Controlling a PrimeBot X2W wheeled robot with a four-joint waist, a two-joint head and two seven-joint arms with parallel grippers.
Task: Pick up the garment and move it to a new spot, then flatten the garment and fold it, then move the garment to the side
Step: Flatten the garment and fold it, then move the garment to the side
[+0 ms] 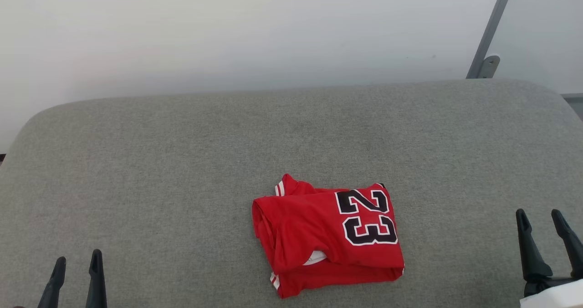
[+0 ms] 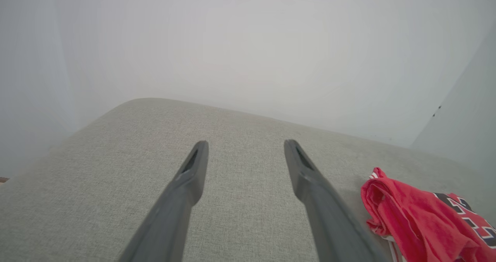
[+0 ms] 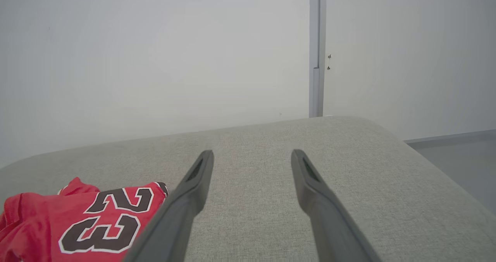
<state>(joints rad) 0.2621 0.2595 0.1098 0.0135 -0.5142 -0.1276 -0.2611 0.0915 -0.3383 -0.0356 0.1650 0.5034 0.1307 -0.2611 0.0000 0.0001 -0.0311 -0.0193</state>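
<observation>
The garment (image 1: 325,239), a red jersey with a black "23" outlined in white, lies folded into a rough rectangle on the grey cushioned surface (image 1: 182,162), a little right of centre near the front. A strip of white fabric peeks out at its lower edge. My left gripper (image 1: 76,262) stands open at the lower left, far from the garment. My right gripper (image 1: 542,219) is open at the lower right, also apart from it. The left wrist view has the garment (image 2: 418,219) to the right of the open fingers (image 2: 193,169). In the right wrist view the garment (image 3: 85,219) lies left of the fingers (image 3: 199,173).
A pale wall rises behind the surface. A grey metal post (image 1: 489,34) with a bracket stands at the back right. The surface's rounded edges fall away at the back left and back right, with wide bare fabric on both sides of the garment.
</observation>
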